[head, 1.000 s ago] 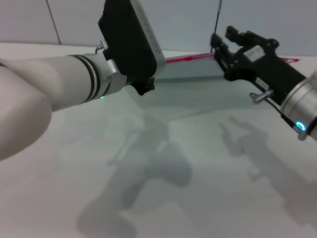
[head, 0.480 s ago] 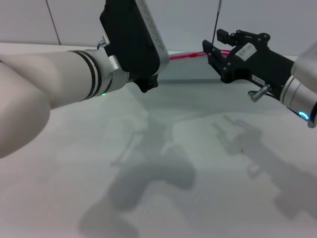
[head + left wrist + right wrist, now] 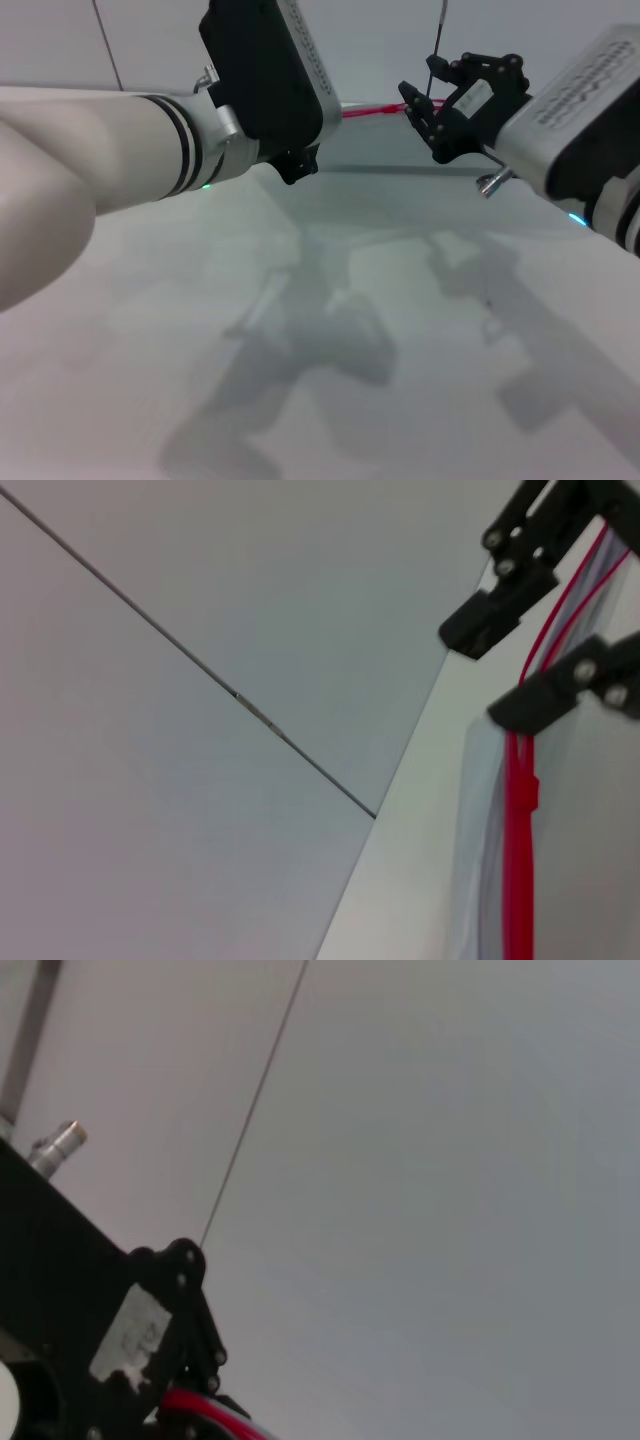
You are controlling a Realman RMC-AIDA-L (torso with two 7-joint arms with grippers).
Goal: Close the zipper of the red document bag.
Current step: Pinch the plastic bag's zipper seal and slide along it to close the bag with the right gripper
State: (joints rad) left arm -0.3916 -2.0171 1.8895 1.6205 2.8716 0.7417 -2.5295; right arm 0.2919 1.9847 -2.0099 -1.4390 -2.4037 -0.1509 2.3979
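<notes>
Upper centre of the head view, the right gripper (image 3: 418, 100) has its fingers parted astride the thin red zipper (image 3: 518, 820) of the translucent pale document bag (image 3: 575, 860); the left gripper (image 3: 290, 165) holds the bag beside it, fingers nearly closed.

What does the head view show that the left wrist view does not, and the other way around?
Only the head view shows both arms over the table, their shadows on it, and the left gripper at the near side of the document bag.

Only the left wrist view shows the zipper close up: its two red lines lie apart near the right gripper and meet in one strip further along, with a small red piece on it.

Both show the right gripper at the zipper edge, the pale bag, and the wall seam behind.
</notes>
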